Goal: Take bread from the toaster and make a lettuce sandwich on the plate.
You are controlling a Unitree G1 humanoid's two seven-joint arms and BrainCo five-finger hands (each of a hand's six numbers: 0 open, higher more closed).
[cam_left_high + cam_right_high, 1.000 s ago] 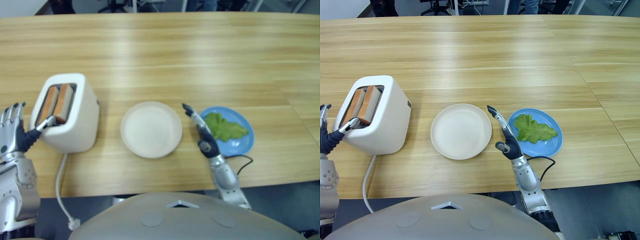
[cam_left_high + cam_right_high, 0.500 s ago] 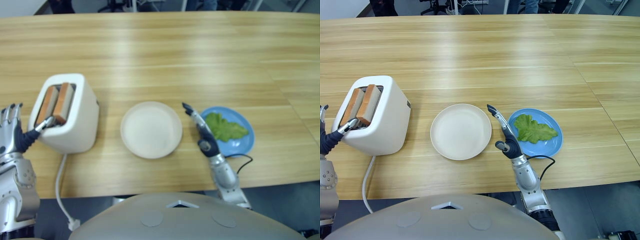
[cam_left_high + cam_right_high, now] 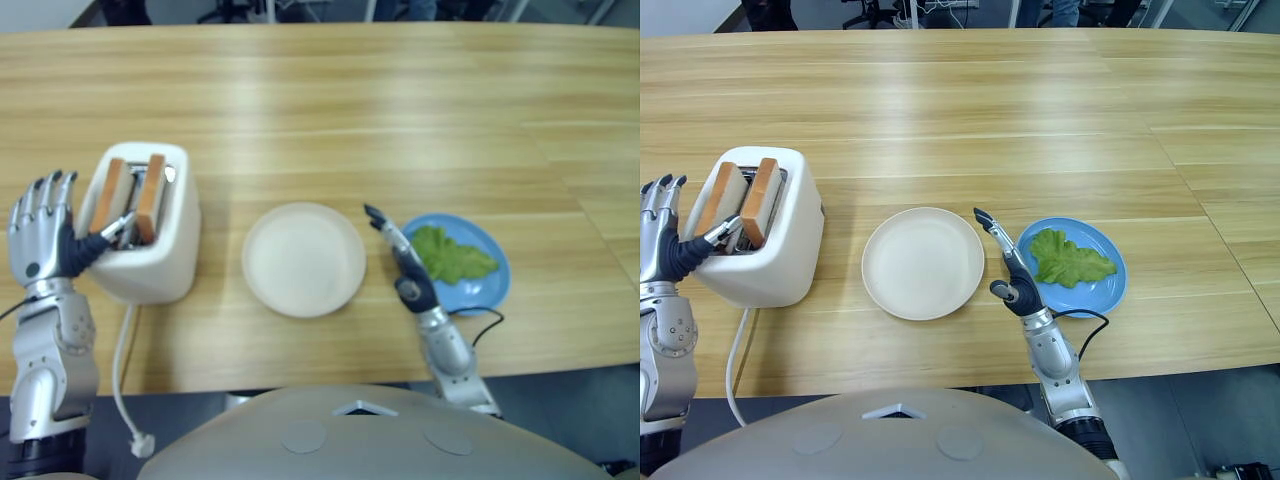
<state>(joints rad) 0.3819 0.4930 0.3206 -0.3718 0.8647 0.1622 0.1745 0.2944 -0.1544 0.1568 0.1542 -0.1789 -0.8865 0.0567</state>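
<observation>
On the tabletop (image 3: 970, 110), the toaster (image 3: 775, 270) stands left, two bread slices (image 3: 762, 200) upright in its slots. The plate (image 3: 923, 263) lies between toaster and lettuce (image 3: 1070, 258). The left hand (image 3: 662, 245) has its fingers spread, thumb at the slices' near ends, gripping nothing. The right hand (image 3: 1008, 275) has straight, empty fingers beside the lettuce.

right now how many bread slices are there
2. Both stand side by side in the toaster: the left slice nearer the left hand, the right slice nearer the white plate. The slots hide their lower halves.

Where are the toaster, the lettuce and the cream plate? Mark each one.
toaster (image 3: 788, 262), right eye view, its white side wall.
lettuce (image 3: 1070, 258), right eye view, middle of the leaf.
cream plate (image 3: 923, 263), right eye view, its bare centre.
</observation>
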